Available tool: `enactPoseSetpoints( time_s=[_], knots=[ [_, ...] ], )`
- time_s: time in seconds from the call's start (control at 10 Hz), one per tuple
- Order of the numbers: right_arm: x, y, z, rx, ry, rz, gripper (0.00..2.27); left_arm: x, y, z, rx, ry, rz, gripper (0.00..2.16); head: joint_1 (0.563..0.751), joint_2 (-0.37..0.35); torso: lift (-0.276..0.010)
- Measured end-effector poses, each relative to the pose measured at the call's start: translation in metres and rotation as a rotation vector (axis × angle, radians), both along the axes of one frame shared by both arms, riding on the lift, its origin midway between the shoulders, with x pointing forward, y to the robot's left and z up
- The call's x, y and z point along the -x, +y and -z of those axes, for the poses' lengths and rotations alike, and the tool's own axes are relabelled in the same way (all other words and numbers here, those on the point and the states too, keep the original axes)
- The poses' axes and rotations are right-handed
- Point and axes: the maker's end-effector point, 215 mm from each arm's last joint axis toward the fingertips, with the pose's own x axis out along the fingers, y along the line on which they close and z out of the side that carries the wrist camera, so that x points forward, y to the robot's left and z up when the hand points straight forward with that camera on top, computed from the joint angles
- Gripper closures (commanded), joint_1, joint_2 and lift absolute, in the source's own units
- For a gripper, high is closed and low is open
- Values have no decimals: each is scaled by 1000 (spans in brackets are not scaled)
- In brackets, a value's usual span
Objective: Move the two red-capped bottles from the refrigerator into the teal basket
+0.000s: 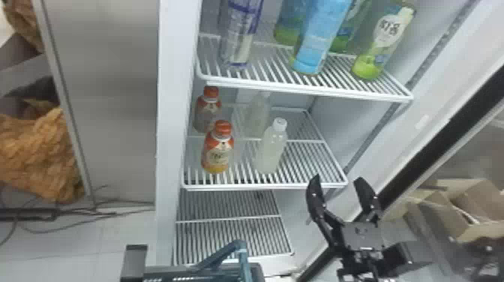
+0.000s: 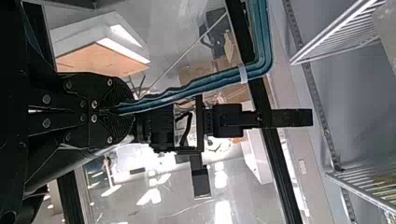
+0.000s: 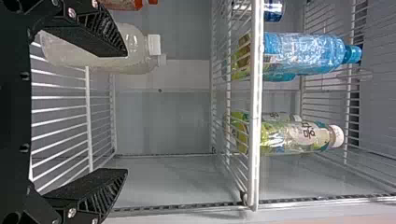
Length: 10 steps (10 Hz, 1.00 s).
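Two red-capped bottles, one in front (image 1: pixel 218 154) and one behind (image 1: pixel 207 116), are standing upright at the left of a refrigerator's middle shelf (image 1: pixel 262 186), outside the one teal basket (image 1: pixel 243 260). Two white-capped bottles, one in front (image 1: pixel 272 152) and one farther back (image 1: pixel 257 117), are standing just to their right. The right hand (image 1: pixel 338 180) is pointing toward that shelf's front right corner, its two fingers spread wide with nothing between them. The left hand (image 1: pixel 168 273) is holding nothing, its fingers closed and out of the head view. Five taller bottles, including a blue one (image 1: pixel 318 37) and a green-labeled one (image 1: pixel 384 41) at the front, are lining the upper shelf (image 1: pixel 307 91).
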Motion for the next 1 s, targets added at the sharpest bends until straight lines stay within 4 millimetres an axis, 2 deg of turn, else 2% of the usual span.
enactPoseSetpoints(
  time_s=[1.0],
  knots=[
    [-3, -1, 7, -17, 25, 1, 139, -1, 0, -1, 1, -2, -1, 1134, 695, -350, -228]
  ],
)
